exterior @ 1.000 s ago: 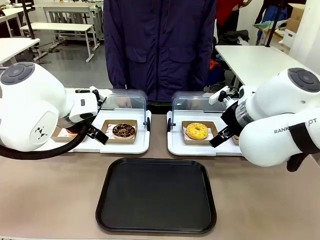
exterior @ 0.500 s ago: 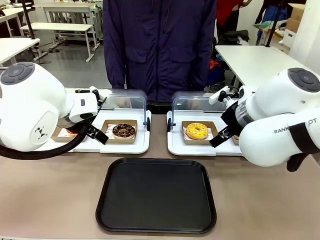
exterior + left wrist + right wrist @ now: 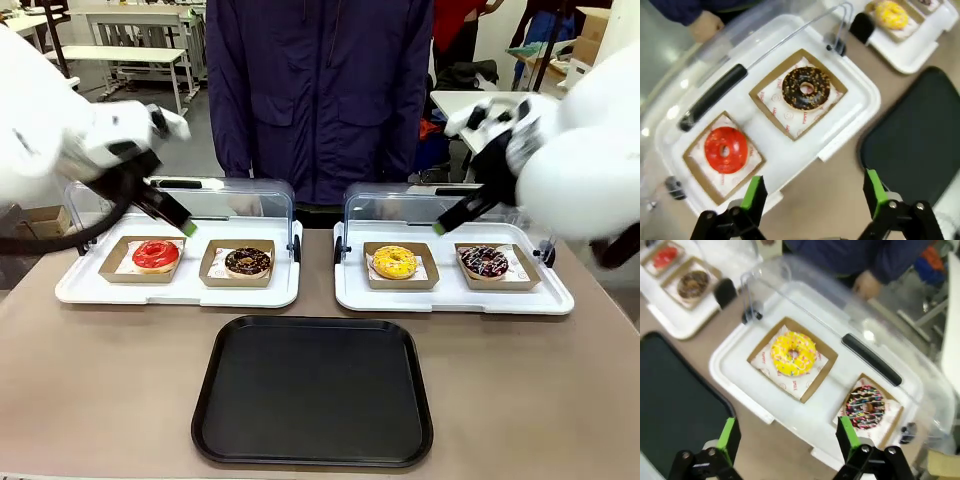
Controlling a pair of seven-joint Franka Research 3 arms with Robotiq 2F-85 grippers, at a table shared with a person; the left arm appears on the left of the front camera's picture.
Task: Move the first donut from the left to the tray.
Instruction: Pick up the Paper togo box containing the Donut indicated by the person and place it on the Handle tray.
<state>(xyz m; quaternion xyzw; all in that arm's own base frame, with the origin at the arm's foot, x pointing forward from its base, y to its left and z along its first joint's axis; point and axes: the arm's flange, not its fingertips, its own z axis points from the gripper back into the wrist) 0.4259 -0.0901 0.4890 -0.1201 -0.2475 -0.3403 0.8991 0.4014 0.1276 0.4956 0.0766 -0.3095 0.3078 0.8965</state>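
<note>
The red-iced donut [image 3: 155, 254] lies in its small cardboard tray at the left end of the left white tray [image 3: 180, 294]. The large black tray [image 3: 313, 390] lies flat at the front middle of the table. My left gripper [image 3: 178, 222] hangs open above and just behind the red donut, touching nothing. Looking down from the left wrist, the red donut [image 3: 726, 149] is ahead of my open left gripper [image 3: 814, 192], with the black tray [image 3: 920, 145] to the right. My right gripper [image 3: 445, 222] [image 3: 787, 436] is open above the right white tray.
A chocolate donut [image 3: 247, 262] lies beside the red one. A yellow donut [image 3: 394, 262] and a sprinkled dark donut [image 3: 484, 262] lie on the right white tray [image 3: 450, 297]. Clear lids [image 3: 235, 200] stand raised behind both. A person [image 3: 320, 90] stands at the far side.
Both arms have swung up and back from low over the white trays. The red donut and the sprinkled donut, hidden before, now show. Both grippers stay open.
</note>
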